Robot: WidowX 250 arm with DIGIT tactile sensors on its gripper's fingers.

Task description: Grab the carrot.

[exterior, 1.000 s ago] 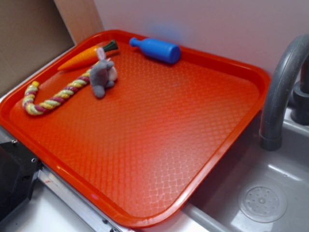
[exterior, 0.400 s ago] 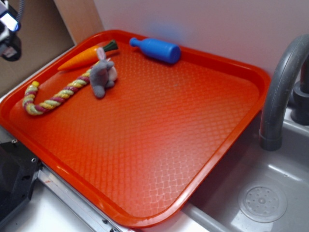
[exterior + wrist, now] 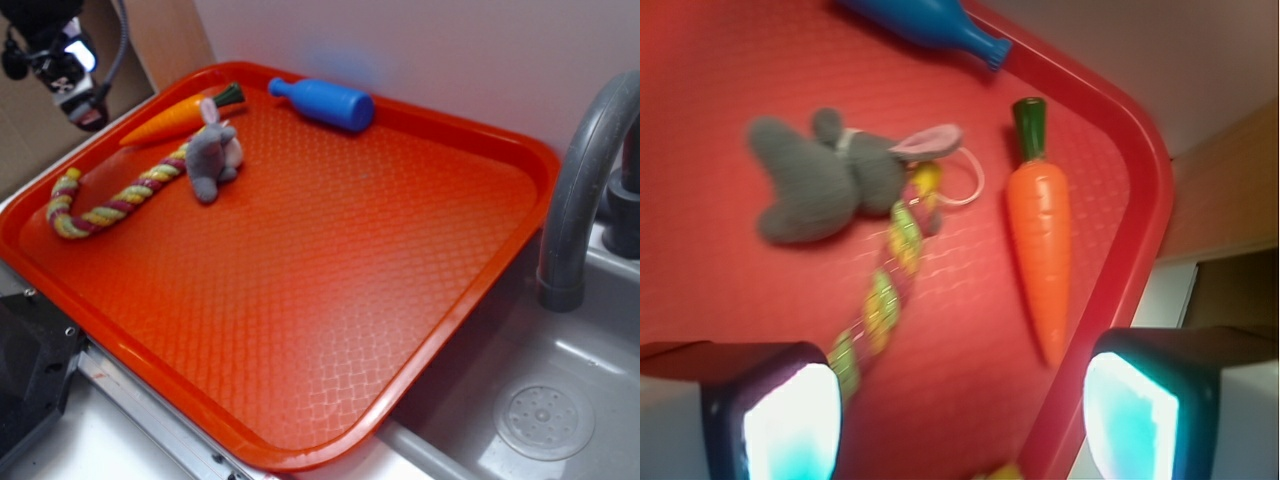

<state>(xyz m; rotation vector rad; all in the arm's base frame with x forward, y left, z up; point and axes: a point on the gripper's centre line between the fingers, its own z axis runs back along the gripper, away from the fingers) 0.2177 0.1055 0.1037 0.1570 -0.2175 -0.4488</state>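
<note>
The carrot (image 3: 175,116) lies flat in the upper left corner of the red tray (image 3: 330,270), close along the tray's raised rim. In the exterior view its long axis runs diagonally: the dark green stem end points toward the upper right, toward the blue bottle (image 3: 324,102), and the tapered orange tip points toward the lower left. In the wrist view the carrot (image 3: 1039,235) runs nearly top to bottom in the right half of the frame, stem up and tip down, with the tray rim (image 3: 1130,200) just to its right. The grey plush bunny (image 3: 213,155) sits just beside the carrot toward the middle of the tray, one pink ear reaching to the stem. The braided rope (image 3: 105,203) curves away from the bunny toward the lower left. The gripper (image 3: 70,75) hangs at the upper left of the exterior frame, above the tray's edge and apart from the carrot. In the wrist view its two fingers (image 3: 790,415) stand wide apart at the bottom corners with nothing between them. A grey faucet (image 3: 585,180) rises over the sink (image 3: 545,400) on the right.
</note>
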